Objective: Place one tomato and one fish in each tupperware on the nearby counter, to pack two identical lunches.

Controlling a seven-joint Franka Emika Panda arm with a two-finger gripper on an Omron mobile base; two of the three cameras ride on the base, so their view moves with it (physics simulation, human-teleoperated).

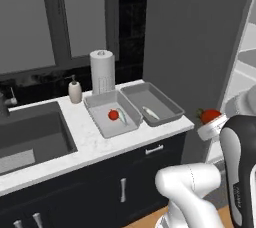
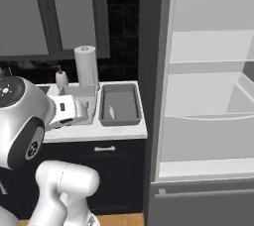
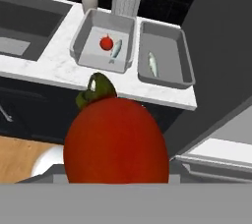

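A red tomato [image 3: 116, 139] with a green stem sits close before the hand camera, and my gripper [image 1: 209, 119] is shut on it, off the counter's right end and above floor level. On the counter [image 1: 86, 143] stand two grey tupperware trays side by side. The left tupperware [image 1: 107, 125] holds a small tomato [image 1: 113, 115] and a fish [image 1: 122, 116]. The right tupperware [image 1: 164, 103] holds one fish [image 1: 150, 112]. In the hand view the left tupperware [image 3: 81, 41] and the right tupperware [image 3: 172, 51] lie ahead, beyond the held tomato.
A sunken sink [image 1: 30, 132] takes up the counter's left part. A soap dispenser [image 1: 75, 91] and a paper towel roll [image 1: 102, 71] stand behind the trays. A tall dark panel borders the counter's right end, with the open fridge [image 2: 208, 86] beyond it.
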